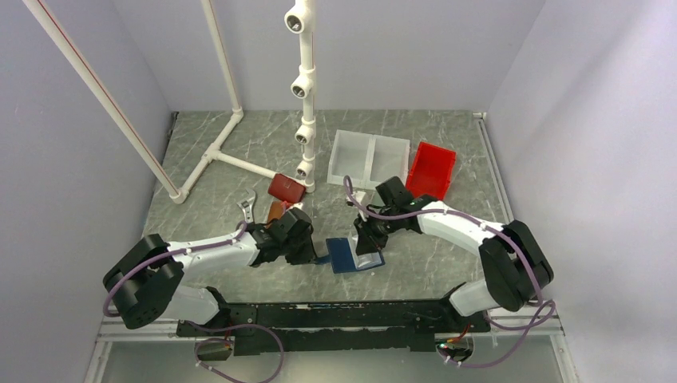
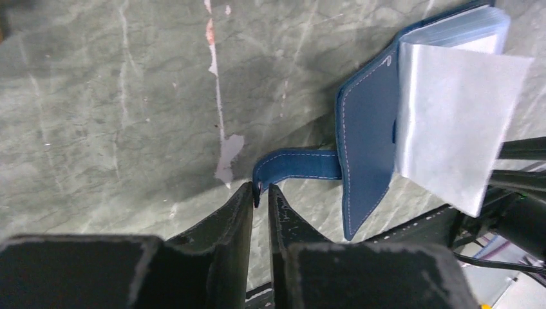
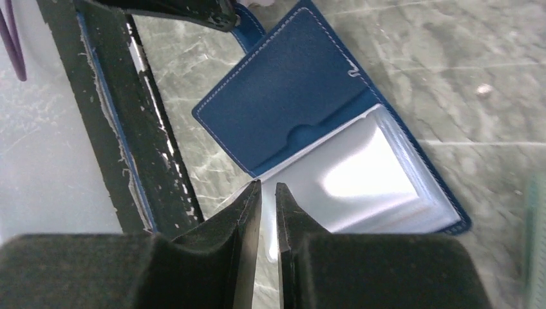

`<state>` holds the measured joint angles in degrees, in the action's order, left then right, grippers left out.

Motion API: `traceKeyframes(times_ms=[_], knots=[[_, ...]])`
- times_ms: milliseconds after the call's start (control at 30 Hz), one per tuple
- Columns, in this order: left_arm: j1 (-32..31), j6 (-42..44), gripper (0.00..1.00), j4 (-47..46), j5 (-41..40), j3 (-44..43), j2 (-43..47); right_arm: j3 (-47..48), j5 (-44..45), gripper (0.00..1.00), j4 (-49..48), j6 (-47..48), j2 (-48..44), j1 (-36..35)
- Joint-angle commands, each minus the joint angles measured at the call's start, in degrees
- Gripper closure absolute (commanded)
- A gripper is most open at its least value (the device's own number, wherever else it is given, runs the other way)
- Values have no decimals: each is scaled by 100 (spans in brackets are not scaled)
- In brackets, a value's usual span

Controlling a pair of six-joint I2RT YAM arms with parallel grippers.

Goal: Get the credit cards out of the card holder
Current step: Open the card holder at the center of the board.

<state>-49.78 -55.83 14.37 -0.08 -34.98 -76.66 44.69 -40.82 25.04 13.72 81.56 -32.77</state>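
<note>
Card holder [image 1: 343,255] lies open on the table [image 1: 423,267], at 6 o'clock, close to the arm bases. Left gripper [image 2: 261,188] sits at its 9 o'clock, jaws almost together at the tip of the blue strap [image 2: 302,164]; can't tell if it's pinched. Right gripper [image 3: 267,188] sits at its 1 o'clock, jaws nearly closed at the edge of a clear sleeve [image 2: 451,122] that's tilted up; grip unclear. Red bin [image 1: 431,169] is further out at 1 o'clock.

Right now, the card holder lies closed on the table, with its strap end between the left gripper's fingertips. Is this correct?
Not quite: the card holder is open, not closed. The right wrist view shows it spread open on the table, clear sleeves exposed. The rest holds: its strap end sits between the fingertips of the left gripper.
</note>
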Motion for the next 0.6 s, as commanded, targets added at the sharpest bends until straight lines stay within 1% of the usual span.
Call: traceKeyframes(times_ms=[0,33,200,367,433,567], knots=[[12,-357,77,-569,249,148,307,273,-228,83,-419,-445,293,-188],[14,-411,73,-627,253,204,405,311,-281,83,-454,-580,437,-204],[17,-598,61,-475,139,445,1069,461,-215,85,-652,-1098,840,-318],[13,-686,48,-488,193,826,1984,585,-12,84,-614,-1148,1025,-456],[12,-673,45,-680,296,1032,2384,624,23,84,-561,-1078,1035,-498],[9,-664,38,-1439,596,1480,3071,695,88,83,-452,-946,1108,-537]])
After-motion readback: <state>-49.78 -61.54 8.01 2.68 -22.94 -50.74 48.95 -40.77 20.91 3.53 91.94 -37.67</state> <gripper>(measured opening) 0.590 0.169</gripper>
